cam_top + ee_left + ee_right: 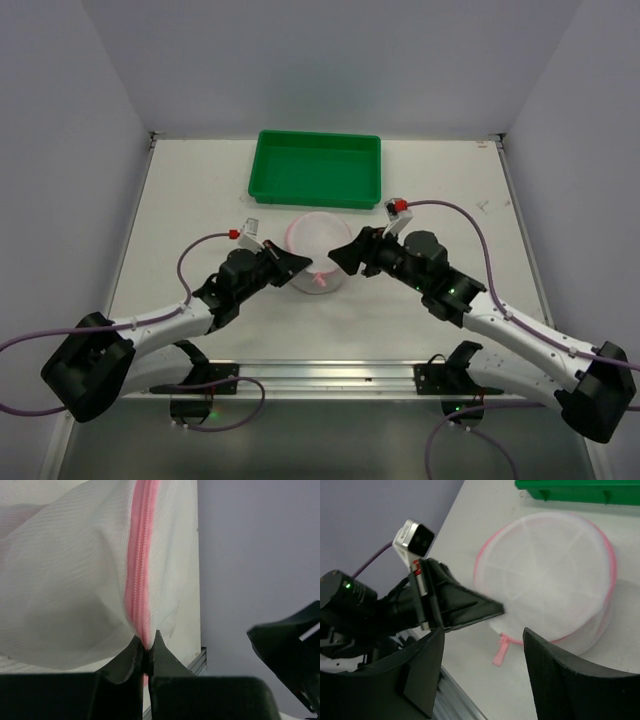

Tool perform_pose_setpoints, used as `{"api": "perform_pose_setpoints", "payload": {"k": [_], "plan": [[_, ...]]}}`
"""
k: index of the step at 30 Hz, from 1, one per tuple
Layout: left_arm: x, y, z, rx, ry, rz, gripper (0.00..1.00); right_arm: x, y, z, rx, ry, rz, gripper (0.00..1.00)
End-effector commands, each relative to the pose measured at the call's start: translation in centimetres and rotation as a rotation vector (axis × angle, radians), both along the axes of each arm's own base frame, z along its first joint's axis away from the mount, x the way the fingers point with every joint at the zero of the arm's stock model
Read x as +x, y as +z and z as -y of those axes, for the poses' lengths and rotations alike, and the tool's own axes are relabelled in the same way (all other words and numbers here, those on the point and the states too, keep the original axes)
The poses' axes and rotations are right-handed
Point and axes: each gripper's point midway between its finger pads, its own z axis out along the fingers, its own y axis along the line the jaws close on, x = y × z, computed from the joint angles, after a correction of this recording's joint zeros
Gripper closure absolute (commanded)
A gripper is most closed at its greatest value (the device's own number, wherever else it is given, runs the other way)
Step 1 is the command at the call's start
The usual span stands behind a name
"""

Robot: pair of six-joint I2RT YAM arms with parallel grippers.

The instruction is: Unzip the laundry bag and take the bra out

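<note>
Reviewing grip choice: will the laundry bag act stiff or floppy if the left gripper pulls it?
Probably floppy: the laundry bag puckers where the left gripper pinches its zipper trim. Likely light, being thin and see-through. It might slide when tugged, since the right gripper is open, not holding it.

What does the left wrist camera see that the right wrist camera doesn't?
Only the left wrist view shows, up close, the left gripper pinched shut on the pink zipper of the bag. Only the right wrist view shows the bag's whole round shape, the green tray behind it, the pink zipper pull sticking out at its near edge, and the right gripper open. Both show the white mesh bag, its pink trim and the left gripper at it.
</note>
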Motion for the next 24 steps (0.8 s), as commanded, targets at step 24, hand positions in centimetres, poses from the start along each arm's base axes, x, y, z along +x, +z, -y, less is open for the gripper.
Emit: {"api": "perform_pose_setpoints", "payload": {"k": [24], "plan": [[2.0,2.1,0.1,0.0,0.09,0.004,1.0,-2.0,-6.3,-7.4,-0.092,0.143,-0.153,0.56]]}}
